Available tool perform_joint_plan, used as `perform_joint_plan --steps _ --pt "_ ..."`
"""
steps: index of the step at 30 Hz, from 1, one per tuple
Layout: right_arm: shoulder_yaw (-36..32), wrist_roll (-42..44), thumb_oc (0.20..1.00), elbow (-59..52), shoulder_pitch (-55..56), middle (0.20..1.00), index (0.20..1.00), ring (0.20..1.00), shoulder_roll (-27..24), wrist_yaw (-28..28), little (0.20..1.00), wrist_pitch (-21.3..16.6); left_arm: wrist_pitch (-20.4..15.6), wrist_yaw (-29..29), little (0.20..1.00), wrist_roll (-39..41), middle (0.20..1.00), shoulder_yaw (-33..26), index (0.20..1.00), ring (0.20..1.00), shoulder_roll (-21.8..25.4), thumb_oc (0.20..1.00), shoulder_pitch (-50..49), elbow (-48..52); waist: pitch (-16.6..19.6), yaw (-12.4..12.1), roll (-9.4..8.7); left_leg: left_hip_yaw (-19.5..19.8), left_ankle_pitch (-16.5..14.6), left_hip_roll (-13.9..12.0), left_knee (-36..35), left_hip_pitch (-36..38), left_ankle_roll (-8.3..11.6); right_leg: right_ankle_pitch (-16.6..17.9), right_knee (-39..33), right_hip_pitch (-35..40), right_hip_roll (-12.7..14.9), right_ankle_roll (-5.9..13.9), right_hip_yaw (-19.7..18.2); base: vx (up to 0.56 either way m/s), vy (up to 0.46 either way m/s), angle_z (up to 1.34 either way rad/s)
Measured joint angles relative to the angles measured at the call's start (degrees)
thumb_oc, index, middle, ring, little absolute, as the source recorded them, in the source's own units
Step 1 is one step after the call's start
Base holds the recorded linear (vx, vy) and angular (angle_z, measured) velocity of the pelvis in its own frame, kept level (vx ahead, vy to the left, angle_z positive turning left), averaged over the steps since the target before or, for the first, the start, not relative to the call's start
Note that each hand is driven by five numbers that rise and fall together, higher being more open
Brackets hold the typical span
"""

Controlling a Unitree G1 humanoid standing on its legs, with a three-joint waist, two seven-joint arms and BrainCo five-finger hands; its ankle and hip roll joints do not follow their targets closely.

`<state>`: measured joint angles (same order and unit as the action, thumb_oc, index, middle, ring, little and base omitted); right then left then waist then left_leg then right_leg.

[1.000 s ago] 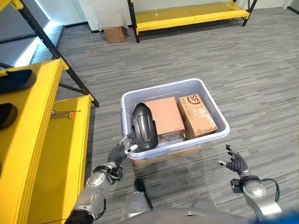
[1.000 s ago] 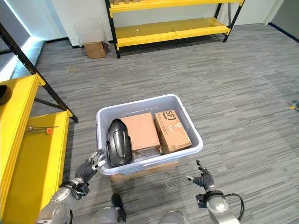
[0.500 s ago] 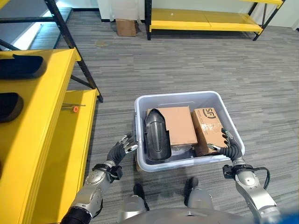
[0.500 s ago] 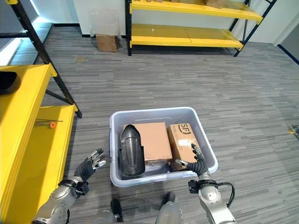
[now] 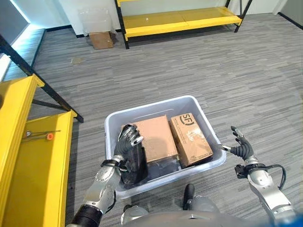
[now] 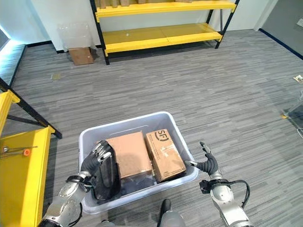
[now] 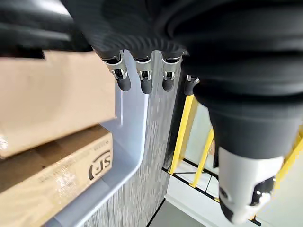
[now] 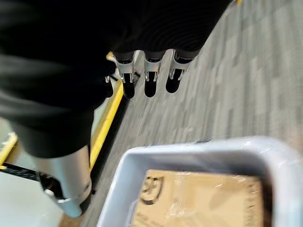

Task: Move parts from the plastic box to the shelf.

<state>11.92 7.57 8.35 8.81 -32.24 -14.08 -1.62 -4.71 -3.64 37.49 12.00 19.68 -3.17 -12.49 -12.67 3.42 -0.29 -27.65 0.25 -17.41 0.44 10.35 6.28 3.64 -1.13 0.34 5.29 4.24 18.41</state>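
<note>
— Where are your hands, and where are the parts?

— My left hand (image 5: pixel 127 144) is inside the pale grey plastic box (image 5: pixel 203 122), low and left of centre in the head views. Its fingers are straight and spread over the top of the black curved plastic part (image 5: pixel 135 163) lying lengthwise along the box's left wall; nothing is gripped. My right hand (image 5: pixel 240 147) hovers at the lower right, just outside the box's right rim, fingers extended and holding nothing. Beside the black part lie a plain brown cardboard box (image 5: pixel 155 138) and a printed brown cardboard box (image 5: pixel 190 145), side by side.

— And the shelf?

— The yellow metal shelf (image 5: pixel 42 179) runs down the left edge, well apart from the box.

— What could go wrong?

— I judge the black part smooth and rounded. If I curl round its tip alone, it may slip or tip against the plain carton. It also sits tight between wall and carton, so dragging it up could jam it or tilt the whole box.
</note>
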Motion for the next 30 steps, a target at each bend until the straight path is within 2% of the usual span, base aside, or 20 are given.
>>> perform_joint_plan --steps 2,5,7,10,13,18,23,28,30 --pt "0.3 0.0 1.0 0.0 -1.8 1.0 1.0 1.0 0.0 0.2 1.0 0.1 -0.5 2.5 1.0 0.1 1.0 0.4 1.0 1.0 0.0 1.0 3.2 -0.3 -1.0 0.4 -0.4 -0.3 -0.2 0.4 -0.1 -2.7 0.25 -0.3 2.2 -4.0 0.7 -0.13 -0.5 -0.04 -0.015 -0.11" --pt "0.7 0.0 1.0 0.1 -4.6 1.0 1.0 1.0 0.1 0.2 1.0 0.3 -1.1 6.0 1.0 0.1 1.0 0.2 1.0 1.0 0.3 1.0 7.2 -2.9 -3.3 0.5 -0.94 -0.7 0.0 1.0 -0.1 -3.7 0.54 0.2 4.0 -6.1 1.3 -0.52 -1.2 -0.06 -0.03 -0.12" --pt "1.9 0.0 1.0 0.9 -7.3 1.0 1.0 1.0 0.1 -0.1 1.0 0.3 -2.4 9.8 1.0 0.1 1.0 0.1 1.0 1.0 1.4 1.0 11.1 -5.6 -5.0 0.6 -2.08 -1.5 0.1 1.3 0.3 -5.8 0.69 0.0 5.2 -9.1 1.9 -0.07 -2.1 -0.1 -0.036 -0.12" --pt "2.4 0.0 1.0 2.0 -10.0 1.0 1.0 1.0 0.6 -0.2 1.0 0.3 -3.5 16.0 1.0 0.0 1.0 -0.2 1.0 1.0 1.5 1.0 16.1 -8.9 -8.2 1.3 -3.75 -1.6 0.6 1.4 1.1 -8.8 1.48 1.6 5.3 -12.0 2.0 -0.7 -2.5 -0.07 -0.054 -0.05" --pt "2.8 0.0 1.0 2.0 -11.5 1.0 1.0 1.0 2.1 -0.7 1.0 0.3 -4.8 24.8 1.0 -0.3 1.0 -1.8 1.0 1.0 1.0 1.0 19.6 -13.3 -12.4 2.5 -5.86 -1.7 0.9 0.5 1.9 -10.0 1.85 2.1 5.0 -12.9 1.3 -1.0 -2.6 -0.06 -0.096 -0.09" --pt "3.3 0.1 1.0 2.0 -11.1 1.0 1.0 1.0 2.5 -1.9 1.0 0.2 -7.2 35.2 1.0 -5.2 1.0 -4.7 1.0 1.0 0.2 1.0 19.9 -13.7 -16.0 2.2 -7.93 -1.5 1.3 -2.0 2.6 -11.7 2.61 2.4 4.6 -14.0 -0.6 -1.34 -2.0 -0.06 -0.101 -0.03" --pt "4.1 0.1 1.0 1.9 -11.3 1.0 1.0 1.0 2.5 -3.0 1.0 0.2 -6.7 38.2 1.0 -7.7 1.0 -3.0 1.0 1.0 -1.0 1.0 20.2 -14.2 -17.3 2.1 -8.89 -0.3 1.7 -2.7 2.8 -13.7 3.27 2.5 3.9 -14.9 -1.2 -1.63 -0.8 -0.04 -0.046 0.08" --pt "4.3 0.2 1.0 1.6 -11.3 1.0 1.0 1.0 2.5 -3.5 1.0 0.9 -3.5 39.4 1.0 -6.3 1.0 -2.9 1.0 1.0 -4.0 1.0 23.3 -21.6 -17.4 2.6 -9.06 -0.2 1.7 -3.1 3.8 -16.1 3.33 2.7 3.8 -16.6 -1.4 -1.89 -0.5 -0.04 -0.086 0.03" --pt "4.3 0.3 1.0 1.7 -11.3 1.0 1.0 1.0 2.5 -4.1 1.0 1.3 -4.1 40.3 1.0 -6.4 1.0 -3.1 1.0 1.0 -4.2 1.0 24.3 -23.5 -17.4 3.0 -9.06 -0.3 1.7 -3.2 3.8 -16.3 3.33 2.7 3.8 -16.8 -1.5 -1.89 -0.5 -0.02 -0.017 -0.02"
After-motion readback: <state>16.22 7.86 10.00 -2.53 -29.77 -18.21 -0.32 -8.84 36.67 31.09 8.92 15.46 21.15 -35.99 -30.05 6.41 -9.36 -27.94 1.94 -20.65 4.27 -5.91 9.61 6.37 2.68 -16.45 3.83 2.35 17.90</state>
